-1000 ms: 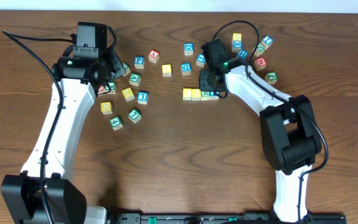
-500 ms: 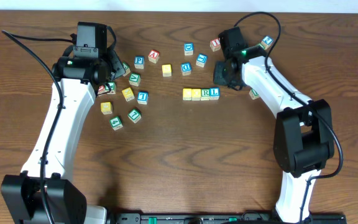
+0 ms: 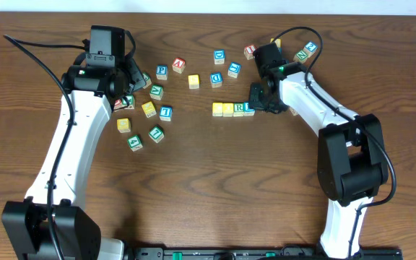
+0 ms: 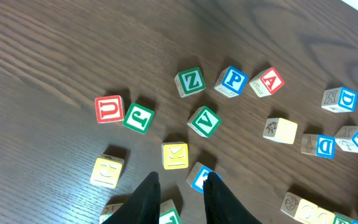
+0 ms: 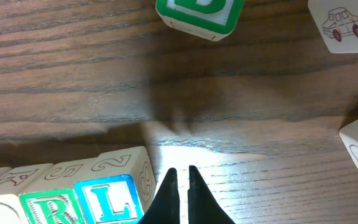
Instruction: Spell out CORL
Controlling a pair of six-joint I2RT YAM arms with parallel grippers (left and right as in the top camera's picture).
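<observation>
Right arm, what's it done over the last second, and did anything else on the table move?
The right claw lifted off the row's right end, swung away up and to the right in the overhead view, then came back beside the L block, shut and holding nothing. The four-block row stayed put, as did the left claw and the loose blocks.

The left arm (image 3: 69,148) and right arm (image 3: 305,108) share smooth white link shells joined by black joint housings, with blocky black bases (image 3: 49,231) at the near edge of the desk (image 3: 208,188). Thin black cables (image 3: 295,29) loop from each wrist, where a small green light (image 3: 281,70) glows. The left claw (image 4: 180,190) and right claw (image 5: 181,183) end in matte black, tapered fingers (image 4: 143,199).
</observation>
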